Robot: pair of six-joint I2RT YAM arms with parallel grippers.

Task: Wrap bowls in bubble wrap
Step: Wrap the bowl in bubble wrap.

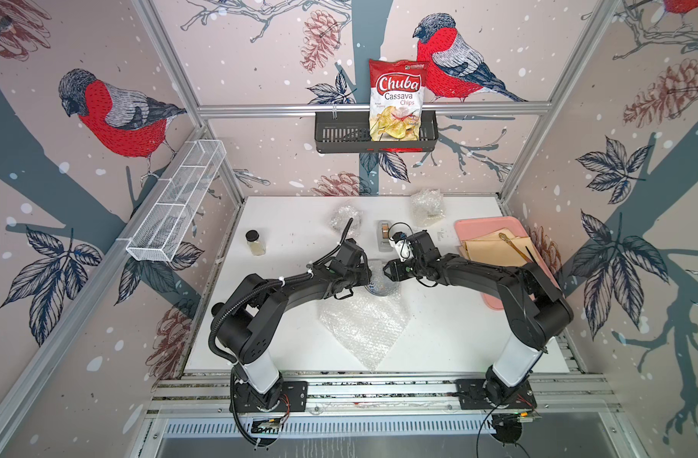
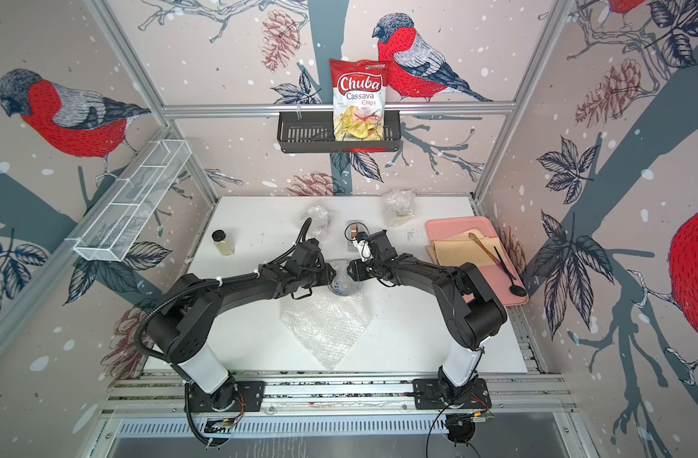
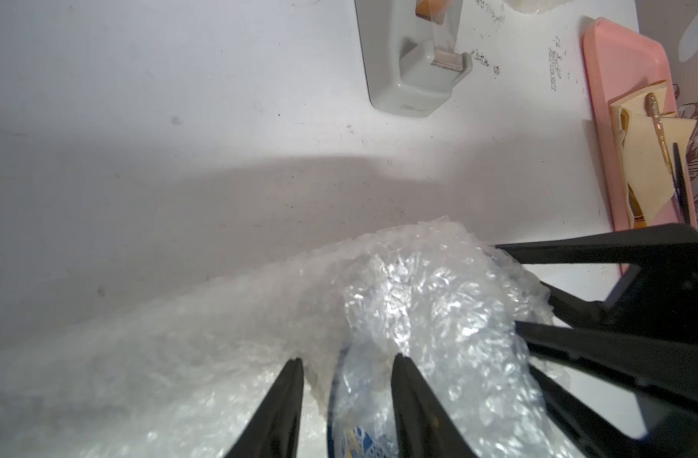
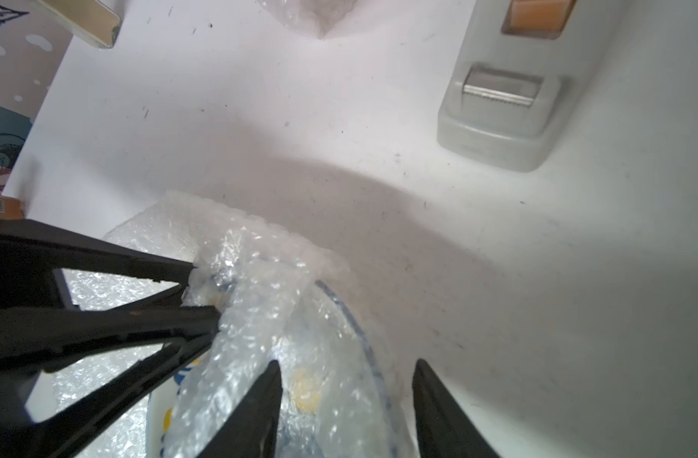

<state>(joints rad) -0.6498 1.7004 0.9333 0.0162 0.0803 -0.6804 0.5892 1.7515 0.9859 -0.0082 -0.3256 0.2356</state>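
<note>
left gripper [image 3: 347, 357] pinching bubble wrap [image 3: 438, 301] over bowl [image 3: 359, 442] rim; right gripper [image 4: 347, 361] open, astride bowl edge

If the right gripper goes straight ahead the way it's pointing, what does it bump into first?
Most likely the bubble wrap folded over the blue-and-yellow bowl, which lies right ahead of the right gripper. Depth is hard to judge here.

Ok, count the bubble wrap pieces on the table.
3. At the back, a left bundle beside the tape dispenser and a right bundle near the pink tray. A flat sheet lies centre-front, its far end over the bowl. More may be hidden.
</note>
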